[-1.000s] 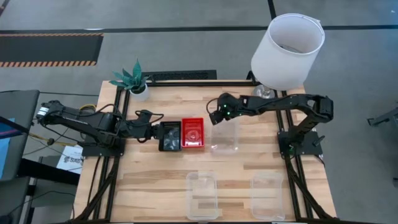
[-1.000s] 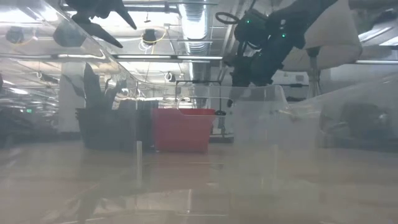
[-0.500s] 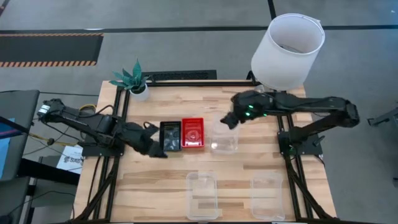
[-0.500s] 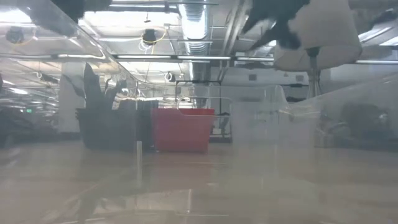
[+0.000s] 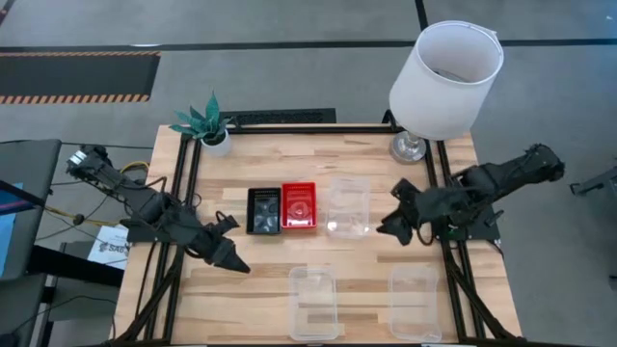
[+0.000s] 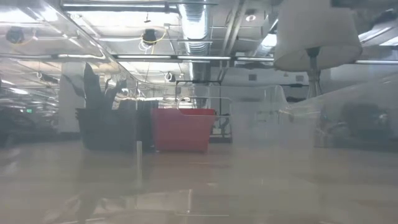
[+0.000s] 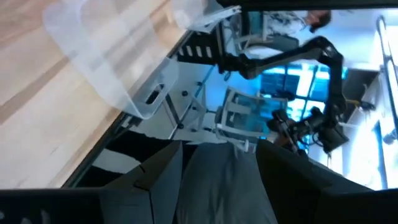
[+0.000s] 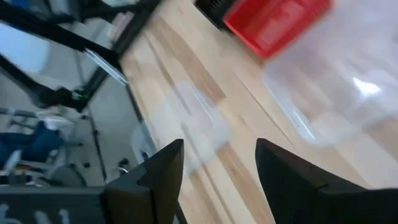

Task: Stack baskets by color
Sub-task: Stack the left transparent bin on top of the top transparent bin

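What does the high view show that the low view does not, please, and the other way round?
Only the high view shows both arms: the left gripper, open, near the table's left edge, and the right gripper, open, right of the centre clear basket. It also shows two more clear baskets at the near edge.

Only the low view shows the room's ceiling pipes behind the table; no gripper appears there.

Both show the red basket, the black basket, the potted plant and the white lampshade.
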